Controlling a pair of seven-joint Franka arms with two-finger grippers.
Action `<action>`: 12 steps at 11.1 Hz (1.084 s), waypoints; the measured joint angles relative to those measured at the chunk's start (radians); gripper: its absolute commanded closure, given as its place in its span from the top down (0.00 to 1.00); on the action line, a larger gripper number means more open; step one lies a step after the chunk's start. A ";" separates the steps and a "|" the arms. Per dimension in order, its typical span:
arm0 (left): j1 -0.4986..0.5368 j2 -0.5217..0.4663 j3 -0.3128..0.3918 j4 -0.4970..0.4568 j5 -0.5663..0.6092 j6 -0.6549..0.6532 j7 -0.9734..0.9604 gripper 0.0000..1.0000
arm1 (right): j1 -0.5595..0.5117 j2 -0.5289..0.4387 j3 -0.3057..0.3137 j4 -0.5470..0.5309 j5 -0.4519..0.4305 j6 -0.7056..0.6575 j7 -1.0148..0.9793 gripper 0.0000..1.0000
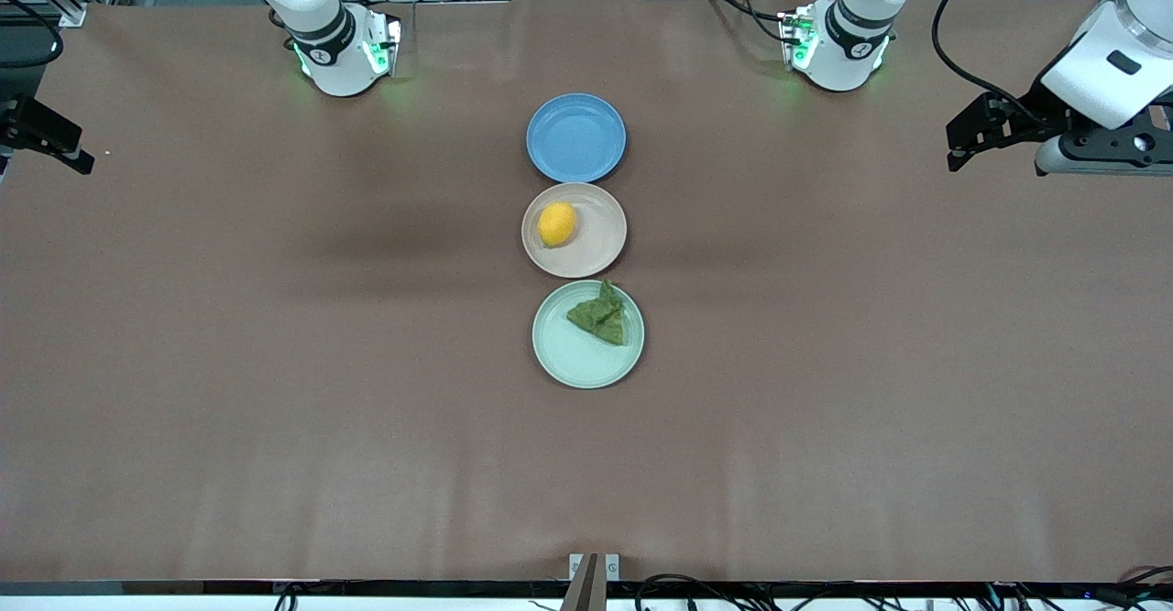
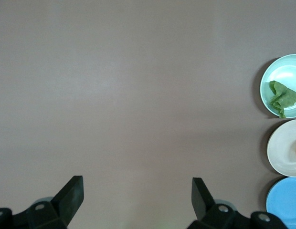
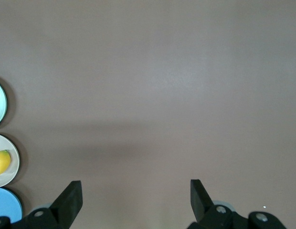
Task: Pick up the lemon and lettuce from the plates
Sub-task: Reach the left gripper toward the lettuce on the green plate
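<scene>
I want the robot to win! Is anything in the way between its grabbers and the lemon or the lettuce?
Nothing visible is. The lemon and lettuce lie uncovered on their plates, with bare table toward the open left gripper and open right gripper, both waiting at the table's ends.

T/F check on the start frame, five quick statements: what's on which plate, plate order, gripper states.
1. The small yellow oval lemon lies on the round beige-pink plate. True.
2. The dark green wrinkly lettuce piece lies on the round blue plate. False: it lies on the pale mint green plate; the blue plate holds nothing.
3. The mint green plate is nearest the front camera. True.
4. The left gripper is shut on the lemon. False: it is open, over bare table toward the left arm's end.
5. The right gripper is open, holding nothing. True.
</scene>
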 measured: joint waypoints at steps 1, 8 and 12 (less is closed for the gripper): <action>0.004 0.000 0.002 0.001 0.000 0.000 0.000 1.00 | 0.000 0.000 0.000 0.000 0.000 0.000 0.000 1.00; -0.013 0.093 -0.018 0.017 -0.013 0.000 -0.001 1.00 | 0.001 0.000 0.003 -0.001 0.000 -0.006 0.000 1.00; -0.137 0.261 -0.039 0.070 0.043 0.033 -0.009 1.00 | 0.008 0.004 0.011 -0.009 0.000 -0.011 0.000 1.00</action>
